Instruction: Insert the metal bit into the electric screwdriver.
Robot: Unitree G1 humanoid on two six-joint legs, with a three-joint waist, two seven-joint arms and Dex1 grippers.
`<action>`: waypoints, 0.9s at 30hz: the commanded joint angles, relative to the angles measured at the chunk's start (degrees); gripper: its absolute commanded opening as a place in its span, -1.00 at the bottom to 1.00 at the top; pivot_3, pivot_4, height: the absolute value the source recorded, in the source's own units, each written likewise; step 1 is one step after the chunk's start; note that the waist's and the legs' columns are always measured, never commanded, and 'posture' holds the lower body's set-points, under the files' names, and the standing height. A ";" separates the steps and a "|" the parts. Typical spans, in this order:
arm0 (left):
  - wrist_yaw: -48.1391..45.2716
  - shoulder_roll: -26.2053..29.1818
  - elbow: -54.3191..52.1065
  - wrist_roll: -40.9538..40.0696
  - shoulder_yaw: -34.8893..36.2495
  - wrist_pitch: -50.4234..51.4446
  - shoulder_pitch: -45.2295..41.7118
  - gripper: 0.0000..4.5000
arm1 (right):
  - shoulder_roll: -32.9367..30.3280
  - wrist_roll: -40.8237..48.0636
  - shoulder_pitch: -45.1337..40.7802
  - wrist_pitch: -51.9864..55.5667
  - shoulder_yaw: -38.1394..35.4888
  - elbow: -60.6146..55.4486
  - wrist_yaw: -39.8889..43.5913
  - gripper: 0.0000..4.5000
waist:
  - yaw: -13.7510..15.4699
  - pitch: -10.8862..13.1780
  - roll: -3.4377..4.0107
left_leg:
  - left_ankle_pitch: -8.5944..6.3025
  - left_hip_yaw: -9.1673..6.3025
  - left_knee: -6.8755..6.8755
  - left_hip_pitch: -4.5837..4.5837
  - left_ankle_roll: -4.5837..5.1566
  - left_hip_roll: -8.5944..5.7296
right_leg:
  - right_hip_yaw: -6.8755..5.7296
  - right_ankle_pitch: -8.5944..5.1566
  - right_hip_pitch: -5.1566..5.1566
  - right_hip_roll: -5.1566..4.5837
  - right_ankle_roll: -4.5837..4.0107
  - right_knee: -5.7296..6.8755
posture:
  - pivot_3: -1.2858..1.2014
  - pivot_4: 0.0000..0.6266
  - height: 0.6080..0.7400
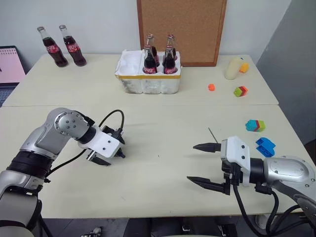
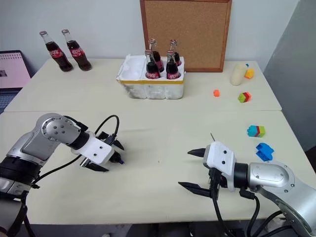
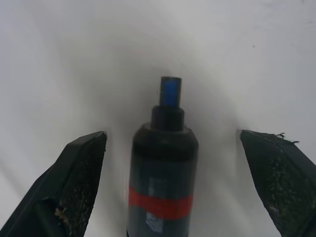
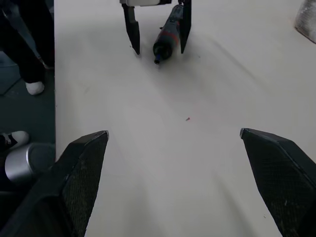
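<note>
While the electric screwdriver [image 3: 163, 177] lies on the table [image 1: 158, 163] between the left gripper's [image 4: 157, 30] spread, untouching fingers, the metal bit [image 1: 212, 134] rests well apart, just beyond the wide-open right gripper [image 1: 205, 165].

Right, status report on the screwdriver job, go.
Left hand open, straddling electric screwdriver, not gripping. Right hand open, empty. Metal bit on table beyond it. Nothing in the way.

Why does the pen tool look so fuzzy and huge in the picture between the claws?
In the left wrist view the electric screwdriver sits very close to the camera, between the open left claw fingers, so it looks big and soft-edged, with a hazy shadow around it. In the right wrist view it lies farther off and looks small.
</note>
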 commanded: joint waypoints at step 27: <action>3.36 -4.68 0.64 -1.50 0.53 -1.31 1.19 -0.27 | -2.90 2.97 0.25 -0.78 -4.04 -1.99 -0.25 1.00 | 0.21 -0.25 0.18 | 0.01 0.06 0.05 0.16 0.01 -0.03 | 0.10 0.06 0.16 -0.07 0.10 0.07 | 0.03 -0.52 1.00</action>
